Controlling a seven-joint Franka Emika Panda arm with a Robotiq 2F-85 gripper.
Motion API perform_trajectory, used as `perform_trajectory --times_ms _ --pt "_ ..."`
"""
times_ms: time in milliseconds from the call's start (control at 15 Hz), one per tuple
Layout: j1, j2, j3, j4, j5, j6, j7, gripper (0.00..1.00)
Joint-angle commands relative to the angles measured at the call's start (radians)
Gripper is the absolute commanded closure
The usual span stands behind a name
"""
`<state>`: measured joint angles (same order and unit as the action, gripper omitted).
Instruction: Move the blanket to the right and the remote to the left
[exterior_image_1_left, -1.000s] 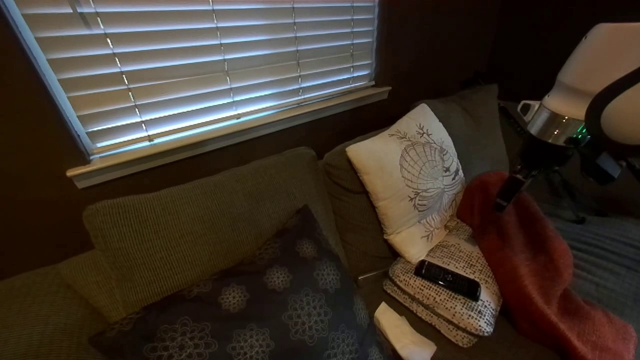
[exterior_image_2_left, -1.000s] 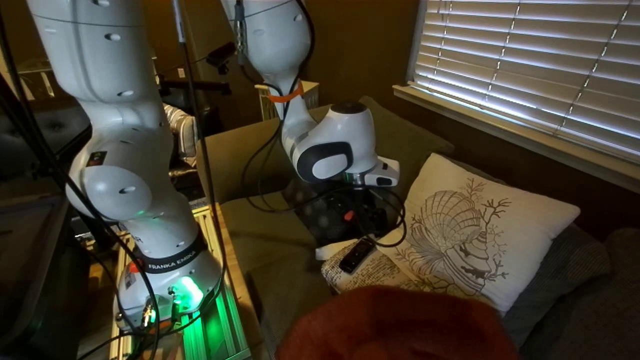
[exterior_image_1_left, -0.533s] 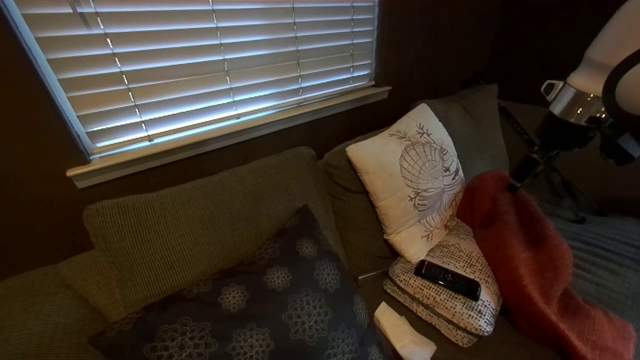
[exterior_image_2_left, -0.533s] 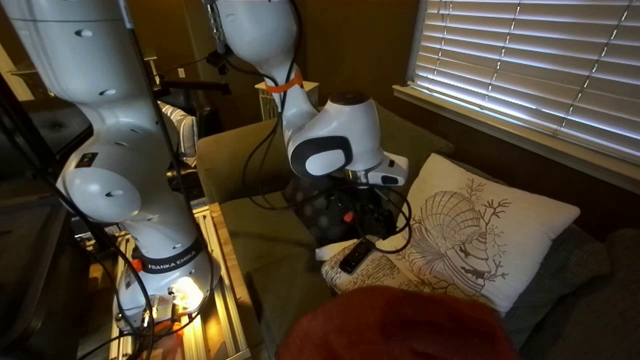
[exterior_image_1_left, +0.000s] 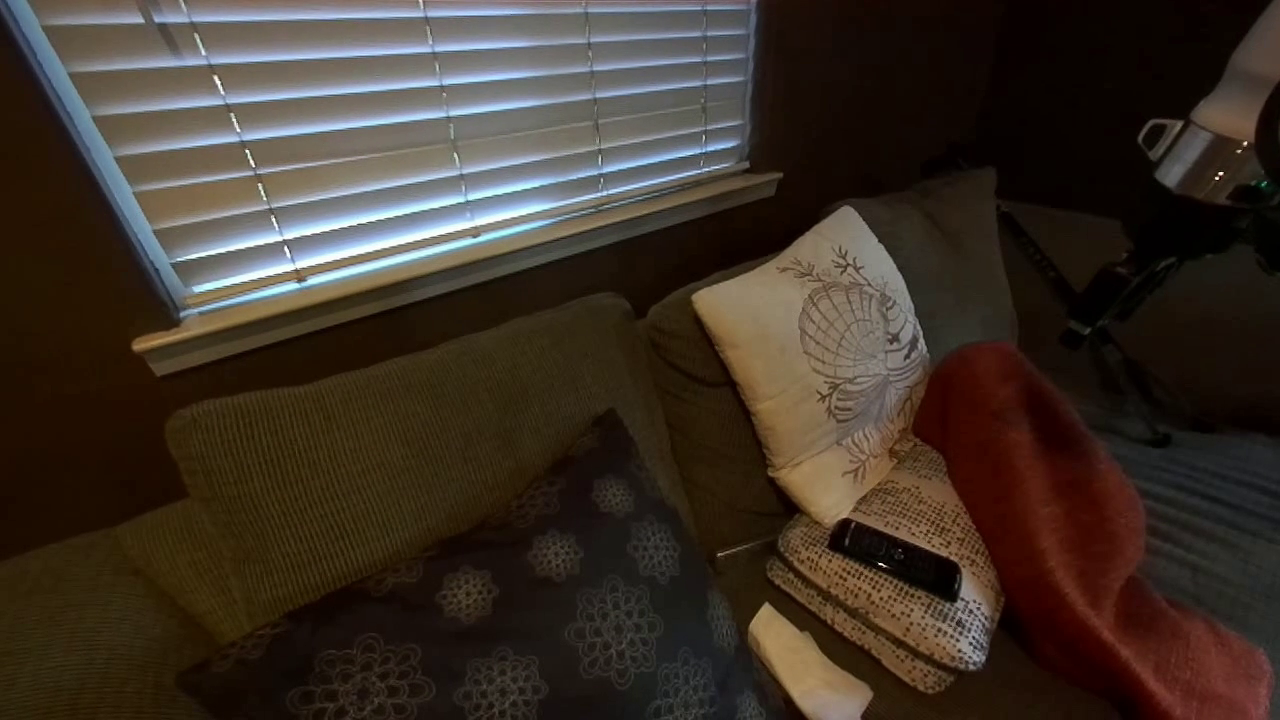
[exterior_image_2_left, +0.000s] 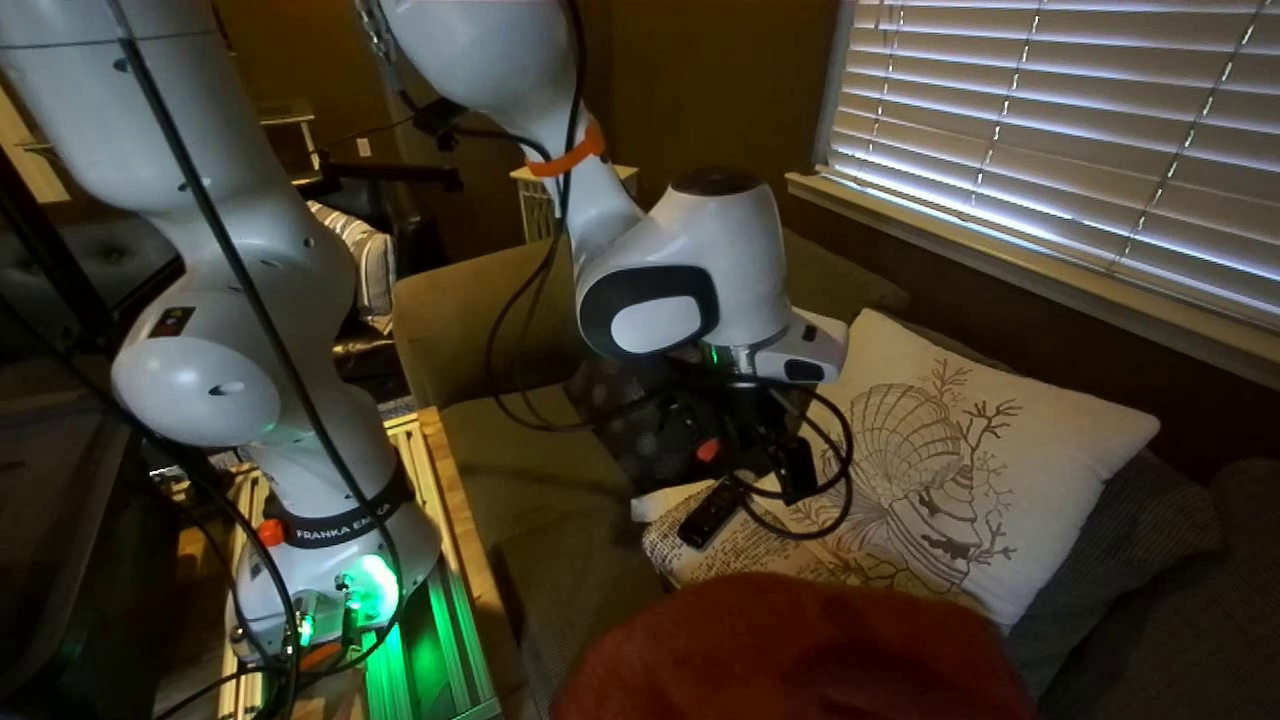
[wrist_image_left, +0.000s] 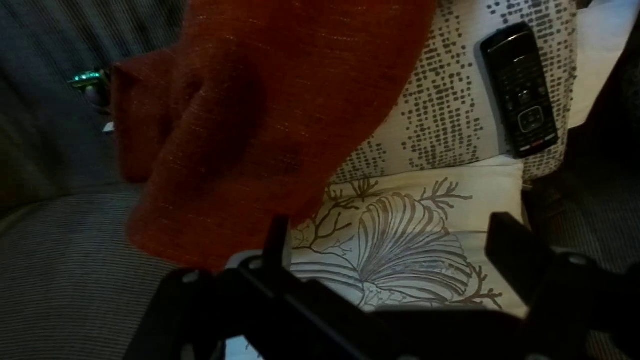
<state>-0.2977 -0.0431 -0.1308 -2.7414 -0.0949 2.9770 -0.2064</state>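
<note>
Red blanket (exterior_image_1_left: 1070, 530) lying against dotted cushion (wrist_image_left: 440, 130), probably handling soft, light; top fold (exterior_image_1_left: 985, 385) likely offering hold. Remote (wrist_image_left: 520, 90) resting on dotted cushion, likely feeling stiff, slick. Gripper (wrist_image_left: 390, 235) hanging wide, empty.

Blanket (exterior_image_2_left: 780, 640): cut by bottom edge in both exterior views, top edge in wrist view. Sofa-seat tabletop (exterior_image_2_left: 540, 490): back edge partly behind shell pillow (exterior_image_2_left: 920, 470), front edge runs off frame bottom. Remote (wrist_image_left: 521, 90): button labels too small to read. Fingers (wrist_image_left: 515, 255): bases out of wrist view. Green-lit item (wrist_image_left: 91, 84) beside blanket: too blurred to identify. White piece (exterior_image_1_left: 808, 665): cut off, material unclear.
</note>
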Motion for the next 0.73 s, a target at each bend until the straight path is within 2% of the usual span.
perform_trajectory --times_ms 0,133,667 --pt "0.012 -0.054 -0.048 -0.01 -0.052 -0.045 0.016 0.0" --pt "0.023 -0.018 -0.058 0.0 -0.033 -0.012 0.01 0.0" --pt "0.02 -0.024 -0.065 0.0 -0.042 -0.017 0.011 0.0"
